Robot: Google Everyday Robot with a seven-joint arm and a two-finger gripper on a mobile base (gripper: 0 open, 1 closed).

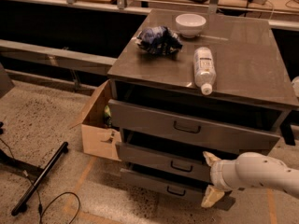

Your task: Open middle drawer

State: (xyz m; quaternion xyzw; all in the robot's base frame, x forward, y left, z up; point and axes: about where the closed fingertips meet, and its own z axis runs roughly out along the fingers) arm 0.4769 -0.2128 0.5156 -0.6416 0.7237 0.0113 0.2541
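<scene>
Far to my left a black bar (41, 178) lies on the speckled floor (46, 120), with a thin cable (56, 204) looping beside it. Next comes an open cardboard box (96, 136), standing against the left side of the grey cabinet (243, 55). On the cabinet's top sit a crumpled blue bag (159, 38) toward the left, a white bowl (190, 24) behind it and to the right, and a clear plastic bottle (204, 68) lying on its side with its cap toward the front edge. Below the top run three drawer fronts. The top drawer (140, 118) is the tallest, with a dark gap above it. The middle drawer (149, 157) sits directly beneath it, wide and shallow, with its small black handle (181, 166) at the centre of its front. A dark strip shows above this front too, and I cannot tell how far out the drawer stands. The lowest drawer (149, 181) lies under that. My gripper (207, 179) is further right, in front of the two lower drawers, just right of the middle drawer's handle and not on it. It is released: one pale finger (211, 158) shows over the middle drawer's front and the other is down by the lowest drawer, with nothing grasped between them. My white arm (261, 174) comes in from the right edge.
</scene>
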